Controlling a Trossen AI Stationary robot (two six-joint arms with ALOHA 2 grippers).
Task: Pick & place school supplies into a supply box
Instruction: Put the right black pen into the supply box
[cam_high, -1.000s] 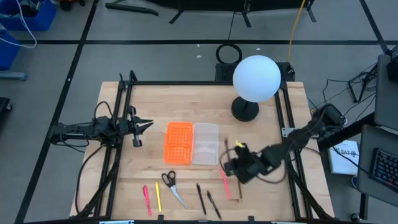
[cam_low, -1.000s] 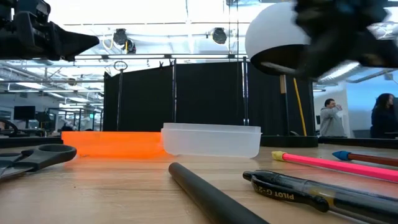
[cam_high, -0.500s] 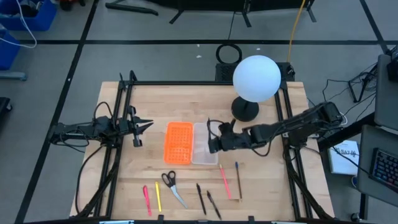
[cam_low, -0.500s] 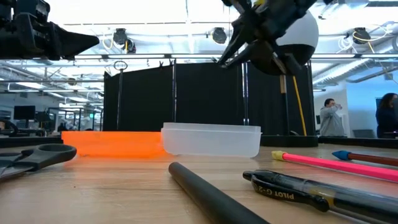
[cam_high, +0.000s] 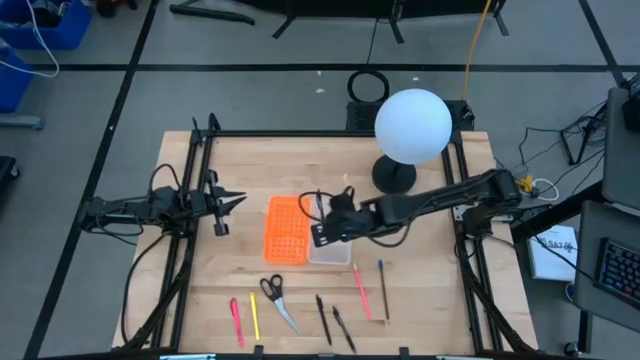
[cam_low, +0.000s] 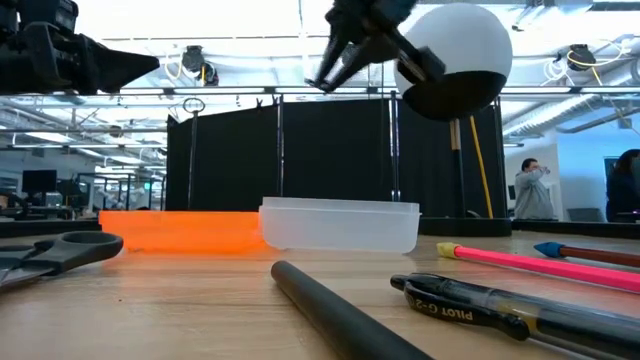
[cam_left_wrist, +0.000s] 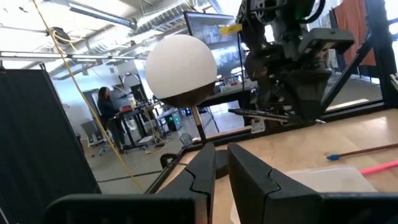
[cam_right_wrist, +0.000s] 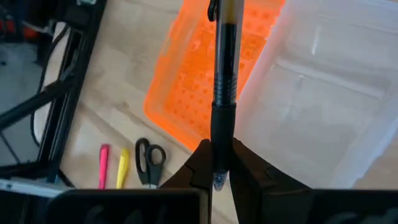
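The supply box lies open mid-table: an orange grid half (cam_high: 287, 228) joined to a translucent tray (cam_high: 330, 232). My right gripper (cam_high: 322, 232) hangs above the box, shut on a black pen (cam_right_wrist: 222, 93). Near the front edge, flat on the wood, lie a pink pen (cam_high: 235, 320), a yellow one (cam_high: 254, 315), scissors (cam_high: 277, 300), two black pens (cam_high: 323, 318), a pink pencil (cam_high: 362, 292) and a brown pencil (cam_high: 382, 285). My left gripper (cam_high: 238, 200) waits slightly open at the table's left, holding nothing. My right gripper pinches the black pen by one end (cam_right_wrist: 217, 163) between its two fingers. The fingers slant downward from the table's right, and the pen sits crosswise to them. It is lifted clear, its free end over the seam between the orange half and the tray.
A white globe lamp (cam_high: 411, 125) on a black foot (cam_high: 393, 177) stands at the far right of the table. Black frame rails (cam_high: 190, 180) run along the left and right sides. Bare wood lies between the box and the left gripper.
My right gripper has risen from the near right part of the table and travelled toward the left edge, carrying the pen. It now hangs over the box, with the pen still between its fingers.
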